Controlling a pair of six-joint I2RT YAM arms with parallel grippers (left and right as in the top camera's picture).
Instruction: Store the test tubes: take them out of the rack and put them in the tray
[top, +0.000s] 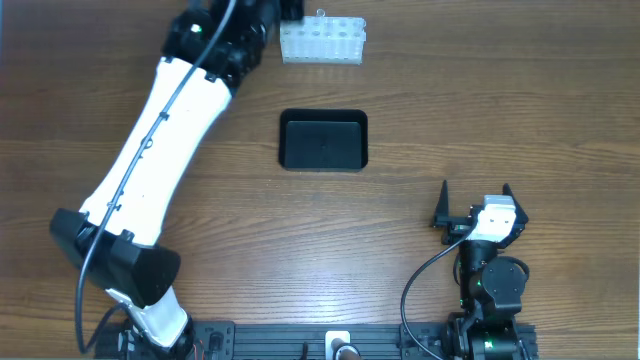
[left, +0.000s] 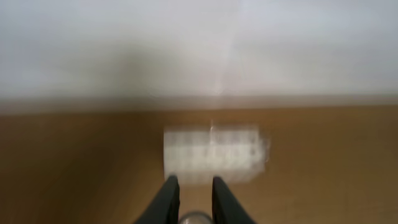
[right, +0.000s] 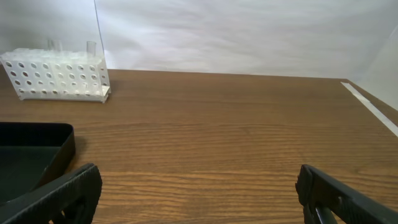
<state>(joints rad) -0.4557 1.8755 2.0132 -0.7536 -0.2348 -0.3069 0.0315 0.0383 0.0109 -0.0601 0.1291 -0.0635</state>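
Currently left tool hangs near the rack; right tool gapes wide.

Looks like a robotics lab setup to me, not anyone's home. Plain wood-grain table with a blank white backdrop behind it. Two robot arms, both black and white, stand on a black rail along the edge, with a cable looping off. Add the white test-tube rack and a black tray, pretty standard lab kit.
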